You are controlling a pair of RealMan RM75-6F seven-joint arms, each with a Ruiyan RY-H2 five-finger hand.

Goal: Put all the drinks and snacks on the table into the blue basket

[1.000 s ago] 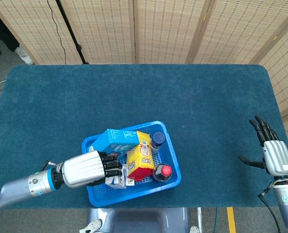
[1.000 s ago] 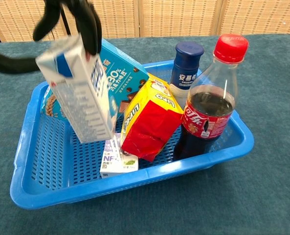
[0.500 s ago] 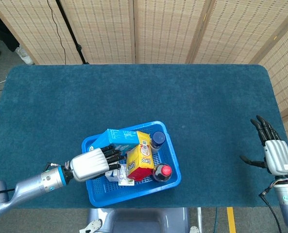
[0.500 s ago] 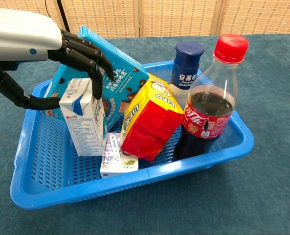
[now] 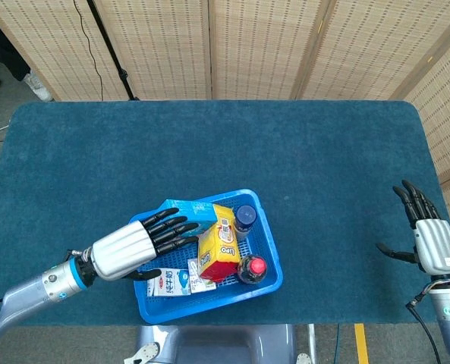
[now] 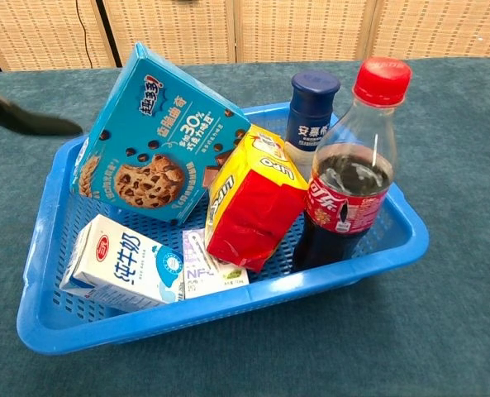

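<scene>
Lying flat in blue plastic basket (image 6: pixel 393 248), near its front-left corner: white milk carton (image 6: pixel 125 273), beside cookie box (image 6: pixel 158 136), yellow-red snack bag (image 6: pixel 257 207), cola bottle (image 6: pixel 348 190). Left hand (image 5: pixel 137 246) spread, empty, above basket's left edge; right hand (image 5: pixel 429 239) spread near table's right edge.

In the head view, the left robot hand (image 5: pixel 133 246) covers the left part of the blue basket (image 5: pixel 264 227) and much of the cookie box (image 5: pixel 185 208). In the chest view, only a dark blurred fingertip (image 6: pixel 26 122) shows at the left edge. The small carton (image 6: pixel 207 269) lies half hidden behind the milk carton (image 6: pixel 125 263) and yellow snack bag (image 6: pixel 253 207). The right forearm is cut off at the head view's lower right corner.
</scene>
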